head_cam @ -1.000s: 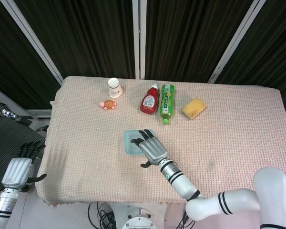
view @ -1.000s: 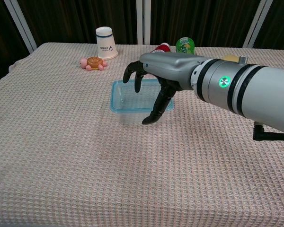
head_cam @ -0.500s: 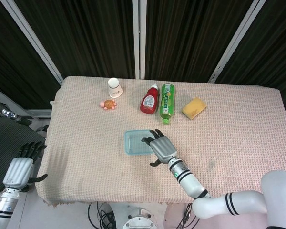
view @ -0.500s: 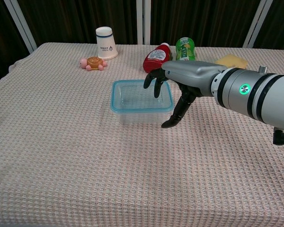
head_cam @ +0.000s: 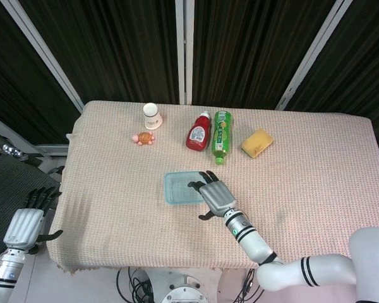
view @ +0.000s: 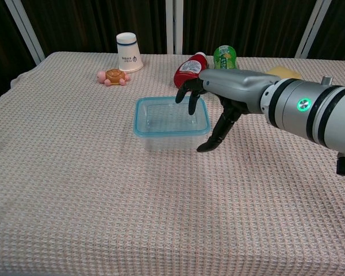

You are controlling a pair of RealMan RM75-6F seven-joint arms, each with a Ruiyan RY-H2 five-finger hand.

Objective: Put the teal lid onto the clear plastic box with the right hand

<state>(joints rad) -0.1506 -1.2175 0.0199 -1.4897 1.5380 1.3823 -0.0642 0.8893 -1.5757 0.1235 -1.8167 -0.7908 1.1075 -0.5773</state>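
The clear plastic box [head_cam: 182, 188] [view: 169, 118] stands mid-table, and the teal lid's rim [view: 142, 131] runs around its top. My right hand [head_cam: 216, 196] [view: 218, 98] hovers at the box's right edge. Its fingers are apart and curved down over the far right corner, its thumb points down beside the box, and it holds nothing. My left hand [head_cam: 24, 226] hangs off the table's front left corner with fingers spread and nothing in it; only the head view shows it.
Along the far side lie a white paper cup [head_cam: 152, 116] [view: 129, 52], a small turtle toy [head_cam: 143, 137] [view: 111, 76], a red ketchup bottle [head_cam: 198, 131] [view: 188, 69], a green bottle [head_cam: 222, 136] [view: 225, 56] and a yellow sponge [head_cam: 257, 142] [view: 282, 72].
My right hand has drawn back to the right, from above the box's middle to its right edge. The box has stayed put and the left hand has not moved.
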